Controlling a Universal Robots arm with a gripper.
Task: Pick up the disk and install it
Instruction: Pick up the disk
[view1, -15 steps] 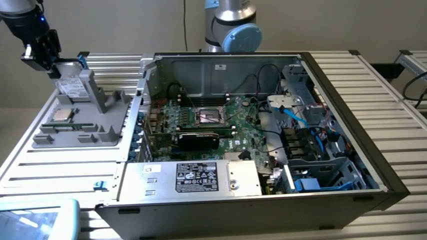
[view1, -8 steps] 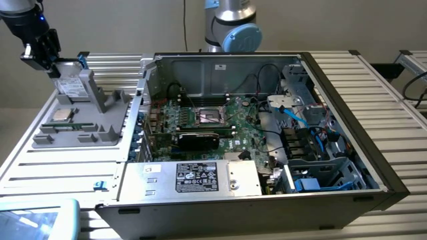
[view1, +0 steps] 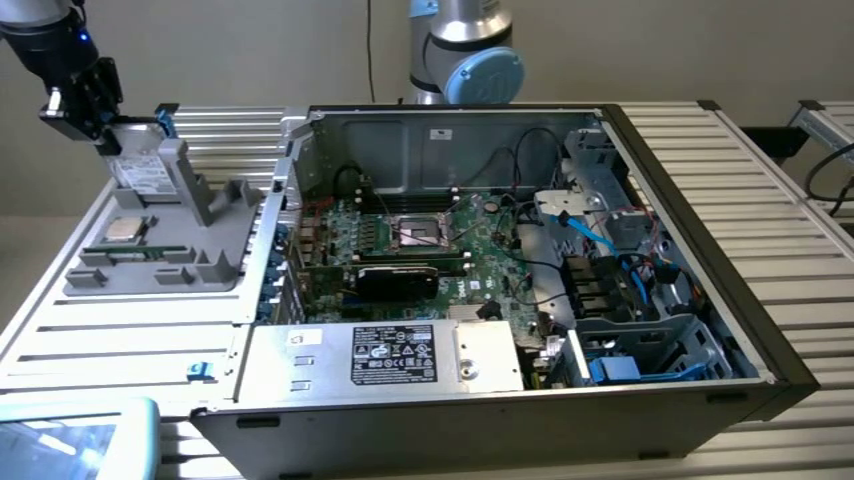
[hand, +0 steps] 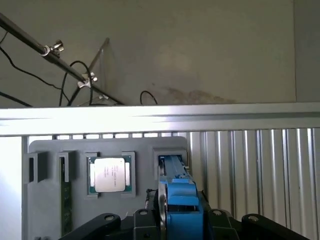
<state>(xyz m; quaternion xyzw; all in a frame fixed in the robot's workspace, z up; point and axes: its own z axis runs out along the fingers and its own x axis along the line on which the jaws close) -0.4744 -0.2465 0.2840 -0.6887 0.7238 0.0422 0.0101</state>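
The disk (view1: 144, 168) stands upright on edge, its lower end at a slot of the grey holder tray (view1: 174, 262), at the exterior view's left. The claw (view1: 104, 132) is clamped on its blue frame. A processor chip (view1: 124, 229) lies in the same tray. The ribbed metal bench (view1: 94, 330) also carries an open computer case (view1: 694, 200) holding a motherboard (view1: 441, 250).

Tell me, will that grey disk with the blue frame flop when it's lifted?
Probably not: the flat silver-grey disk in its blue plastic frame looks like a stiff metal slab, likely heavy for its size. Standing on edge in the grey plastic holder, it could tip if nudged. The pincer grips smooth blue plastic, so it might slip.
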